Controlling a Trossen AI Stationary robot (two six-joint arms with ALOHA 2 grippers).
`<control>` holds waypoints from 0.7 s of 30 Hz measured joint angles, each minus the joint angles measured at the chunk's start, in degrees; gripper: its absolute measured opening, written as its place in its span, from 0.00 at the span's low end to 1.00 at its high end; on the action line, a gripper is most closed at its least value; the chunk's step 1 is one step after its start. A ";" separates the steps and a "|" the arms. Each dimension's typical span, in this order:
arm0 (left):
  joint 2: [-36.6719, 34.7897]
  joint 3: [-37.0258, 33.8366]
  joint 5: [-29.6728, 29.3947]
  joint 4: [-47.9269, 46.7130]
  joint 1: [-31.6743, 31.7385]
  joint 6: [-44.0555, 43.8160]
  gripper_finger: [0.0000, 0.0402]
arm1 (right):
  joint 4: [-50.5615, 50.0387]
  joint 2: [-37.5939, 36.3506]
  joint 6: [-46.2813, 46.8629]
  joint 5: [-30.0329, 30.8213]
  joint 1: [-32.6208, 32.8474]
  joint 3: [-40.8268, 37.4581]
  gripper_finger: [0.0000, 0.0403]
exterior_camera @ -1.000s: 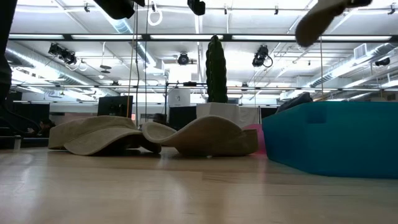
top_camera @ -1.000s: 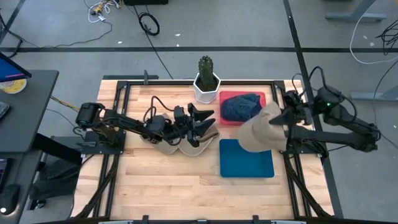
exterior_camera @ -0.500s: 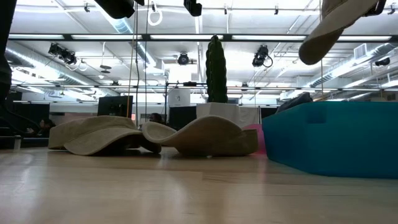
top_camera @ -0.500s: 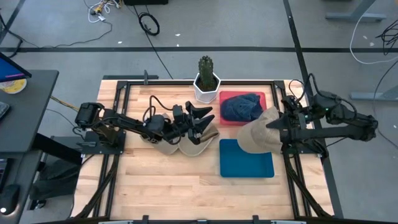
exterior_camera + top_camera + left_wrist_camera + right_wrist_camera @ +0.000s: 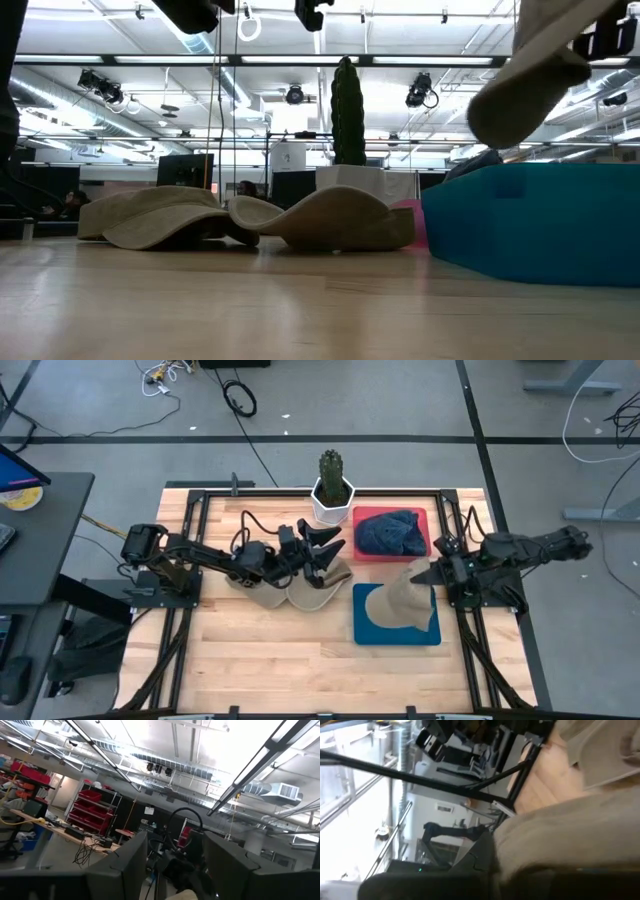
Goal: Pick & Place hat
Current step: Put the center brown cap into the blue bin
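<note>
A beige floppy hat (image 5: 400,603) hangs from my right gripper (image 5: 432,573), which is shut on it, over the blue bin (image 5: 397,622). In the low view the hat (image 5: 530,85) hangs just above the bin's rim (image 5: 530,170). My left gripper (image 5: 320,546) is open, hovering above two more beige hats (image 5: 290,590) that lie side by side on the table (image 5: 250,220). A dark blue hat (image 5: 390,532) lies in the red bin (image 5: 420,515). My right gripper holds the beige hat by its edge on the table's right side (image 5: 420,575), fingers coming from the right and pointing about level. The gripper hides the contact itself. The hat droops slack below the fingers toward the left and is lifted clear above the blue bin.
A cactus in a white pot (image 5: 332,490) stands at the far edge, left of the red bin. Black frame rails (image 5: 470,640) run along the table's sides. Bare wood (image 5: 260,660) lies toward the near edge.
My right gripper has moved down and toward the table's near edge, tipping downward. The hat has come from higher up between the two bins to hang low over the blue bin, nearer the low camera.
</note>
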 joint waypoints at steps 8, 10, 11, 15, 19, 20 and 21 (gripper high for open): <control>0.00 -0.02 0.04 -1.54 1.39 -0.02 0.49 | -2.63 3.43 3.00 8.56 9.24 -0.02 0.04; 0.00 -0.02 0.05 -1.60 1.67 -0.04 0.49 | -4.49 4.73 4.17 9.15 10.62 -0.02 0.04; 0.00 -0.02 0.12 -1.60 1.80 -0.04 0.49 | -5.33 5.42 5.06 9.52 11.22 -0.02 0.04; 0.00 -0.02 0.17 -2.11 1.98 -0.04 0.49 | -7.11 7.82 7.33 11.01 13.49 -0.07 0.04; 0.00 -0.02 0.22 -2.52 1.99 -0.04 0.49 | -9.65 10.17 8.99 12.93 15.17 -0.07 0.04; 0.00 -0.02 0.22 -2.52 1.99 -0.04 0.49 | -10.56 10.73 9.53 13.05 15.45 -0.07 0.04; 0.00 -0.02 0.22 -2.50 1.99 -0.04 0.49 | -11.56 11.27 10.05 13.04 15.68 -0.07 0.04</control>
